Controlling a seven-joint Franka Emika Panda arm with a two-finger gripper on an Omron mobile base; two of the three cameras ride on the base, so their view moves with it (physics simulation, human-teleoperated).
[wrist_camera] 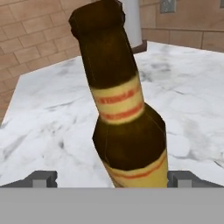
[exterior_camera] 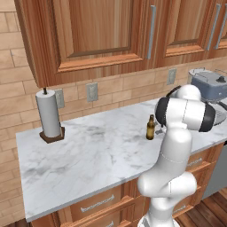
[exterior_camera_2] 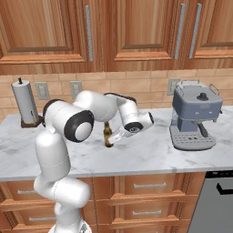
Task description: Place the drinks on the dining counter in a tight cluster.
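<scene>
the slim dark brown glass bottle [wrist_camera: 124, 109] stands upright on the marble surface [exterior_camera: 88, 155], about midway between its front and back edges and toward its right end, well apart from the paper towel roll [exterior_camera: 48, 114] near the back left corner. this is the narrow surface under the wooden cabinets [exterior_camera_2: 136, 32], not the dining counter, so the bottle has yet to be carried there. the gripper [wrist_camera: 113, 179] is spread wide with its two tips just short of the bottle's lower body, apparently not yet pinching it; in the right base view the hand reaches in level from the right, close against the bottle.

judging by its look, the bottle is stiff and fairly heavy for its size, with smooth glass that could slip, and it would break if dropped. tall and narrow, it should tip easily if nudged high up. the wide labelled body looks like the safest place to take hold, low enough to keep it steady, rather than the tapering neck.

a brick backsplash with outlets runs behind the surface, drawers sit beneath it, and a grey-blue coffee machine [exterior_camera_2: 195, 116] stands near the right end.
</scene>
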